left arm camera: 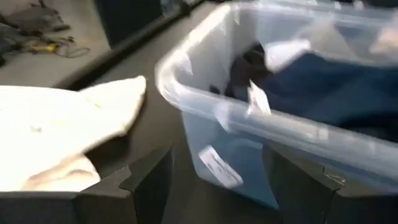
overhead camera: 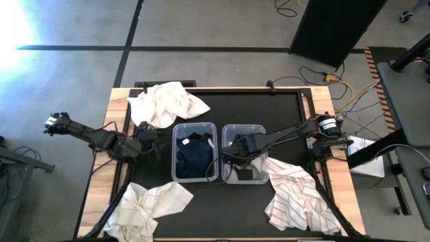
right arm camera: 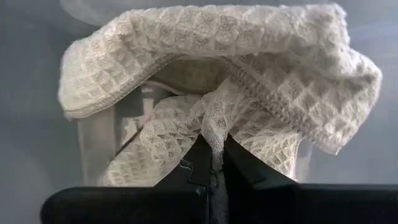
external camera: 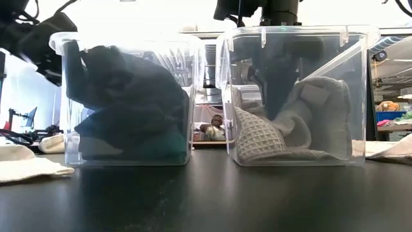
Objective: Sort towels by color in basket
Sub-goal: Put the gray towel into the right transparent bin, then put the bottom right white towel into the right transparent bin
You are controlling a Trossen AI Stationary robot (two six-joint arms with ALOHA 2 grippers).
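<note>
Two fingers (right arm camera: pixel 211 158) pinching waffle-weave towel (right arm camera: pixel 249 81)

The high view is evenly lit, apart from a strong white-blue flare (overhead camera: pixel 13 27) burning out the floor at its top left corner. The black table (overhead camera: pixel 282 128) gives little shine. In the low view, bright backlight from the room washes out the top of the 2 clear bins (external camera: pixel 129 96), and the dark cloth (external camera: pixel 122 103) inside the left one reads as a near silhouette. The left wrist view is smeared with motion blur. The right wrist view is soft, its background hazy grey.
</note>
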